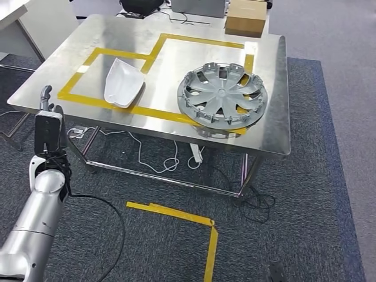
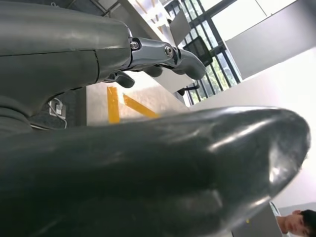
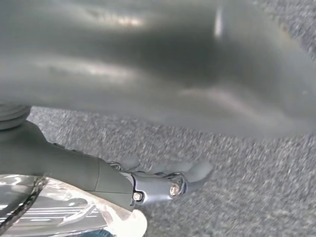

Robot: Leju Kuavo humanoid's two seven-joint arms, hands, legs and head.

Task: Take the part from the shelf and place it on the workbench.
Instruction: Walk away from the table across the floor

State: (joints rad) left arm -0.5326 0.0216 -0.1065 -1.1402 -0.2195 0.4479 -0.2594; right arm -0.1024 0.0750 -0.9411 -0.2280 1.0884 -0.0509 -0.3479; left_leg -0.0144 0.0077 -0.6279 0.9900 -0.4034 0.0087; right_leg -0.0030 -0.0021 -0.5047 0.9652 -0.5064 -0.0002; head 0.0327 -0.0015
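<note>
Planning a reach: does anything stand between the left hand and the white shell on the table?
Nothing visible does: only bare steel tabletop and yellow tape separate the left hand from the white curved plastic shell.

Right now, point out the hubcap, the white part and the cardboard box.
hubcap (image 1: 222, 94), head view, on its centre hub.
white part (image 1: 123, 82), head view, on its middle.
cardboard box (image 1: 246, 17), head view, on its top face.

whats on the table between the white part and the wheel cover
In the head view, no object sits between the white part and the wheel cover: just bare steel tabletop crossed by yellow tape lines.
</note>
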